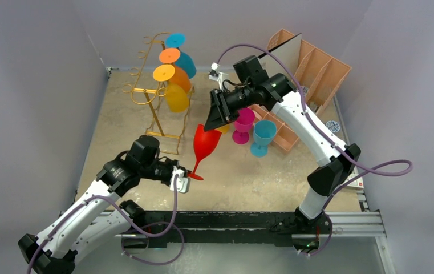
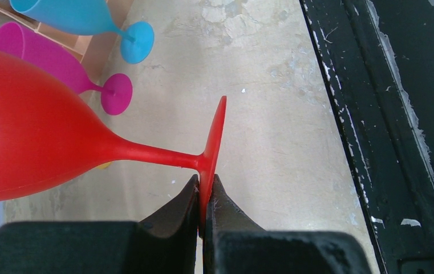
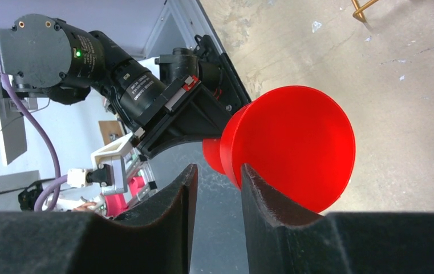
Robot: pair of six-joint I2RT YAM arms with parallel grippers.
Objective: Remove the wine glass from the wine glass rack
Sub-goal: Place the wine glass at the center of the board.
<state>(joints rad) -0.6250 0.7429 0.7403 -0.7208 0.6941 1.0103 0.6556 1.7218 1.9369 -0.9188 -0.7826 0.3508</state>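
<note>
A red wine glass (image 1: 206, 142) hangs tilted above the table, away from the gold wine glass rack (image 1: 151, 97). My left gripper (image 1: 187, 178) is shut on the edge of its foot (image 2: 213, 137), with the stem and bowl (image 2: 32, 148) reaching out toward my right gripper. My right gripper (image 1: 210, 127) is at the bowl's rim. In the right wrist view that gripper (image 3: 219, 170) stands open, with one finger (image 3: 260, 194) against the rim of the bowl (image 3: 294, 142) and nothing pinched in the gap. Orange (image 1: 171, 77), yellow (image 1: 177, 98) and teal (image 1: 183, 57) glasses hang on the rack.
A pink glass (image 1: 243, 123) and a blue glass (image 1: 263, 136) stand upright just right of the red one, beside the peach slotted organiser (image 1: 311, 68). The black base rail (image 1: 231, 220) runs along the near table edge. The rack's wire base (image 1: 166, 137) lies close to the left arm.
</note>
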